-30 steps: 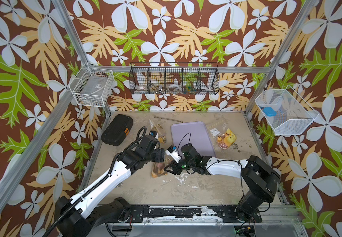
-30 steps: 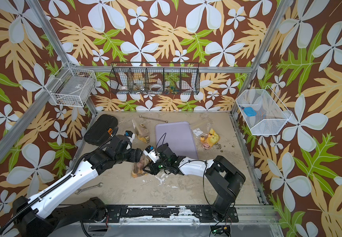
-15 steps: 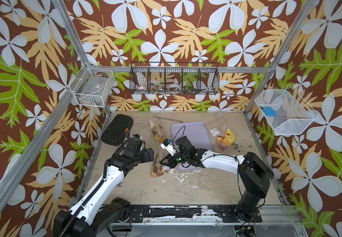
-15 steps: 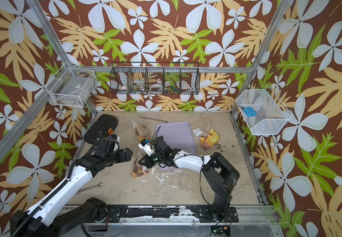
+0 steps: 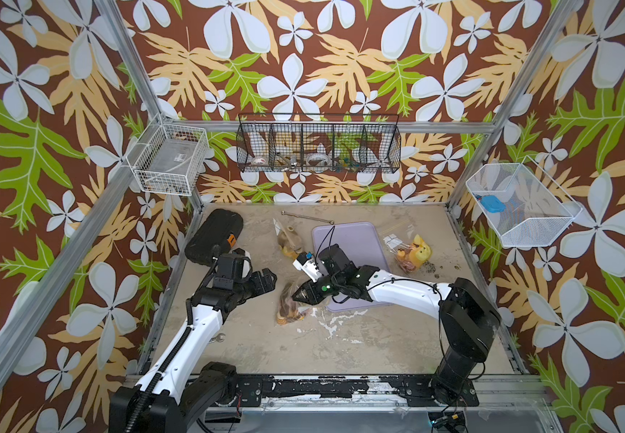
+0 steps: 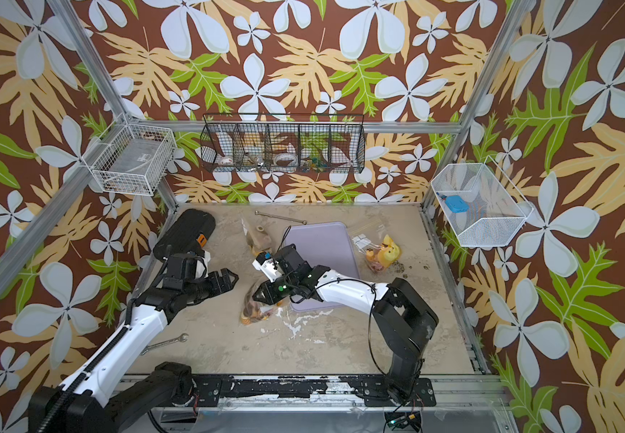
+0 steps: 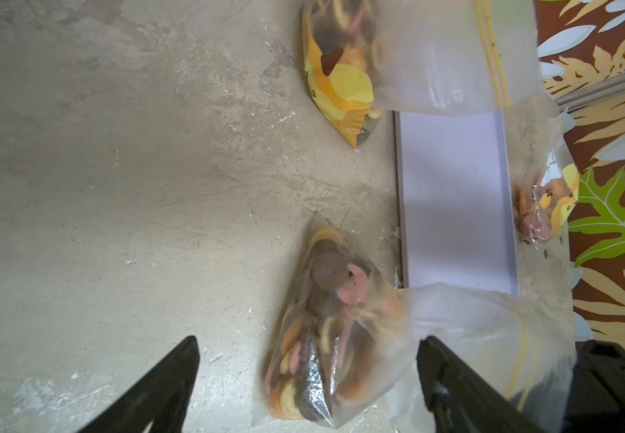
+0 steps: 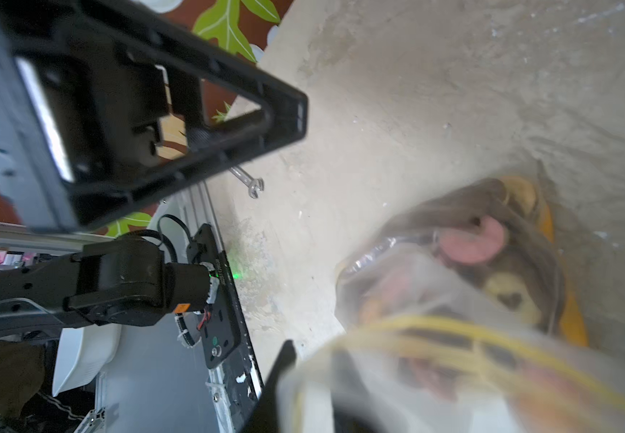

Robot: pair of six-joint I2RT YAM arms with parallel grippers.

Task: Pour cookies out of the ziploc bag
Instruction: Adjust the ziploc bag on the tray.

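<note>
Readying the pour: round brown, orange and pink cookies [image 7: 328, 275] sit in the clear ziploc bag [image 5: 285, 300], just beside the lilac tray [image 5: 356, 240].
My right claw [image 5: 298, 295] meets its mouth, grip unclear; left claw [image 5: 270, 280] gapes empty — next I'd pinch and tip.

No legible text anywhere: white printed label [image 5: 392, 240] on clear plastic bag [image 5: 414, 255] beside lilac tray [image 5: 352, 240], small sticker [image 5: 179, 156] on clear box [image 5: 170, 163] in white wire basket [image 5: 141, 180], orange tab [image 5: 231, 240] on black case [image 5: 211, 234], all too small to read.
</note>
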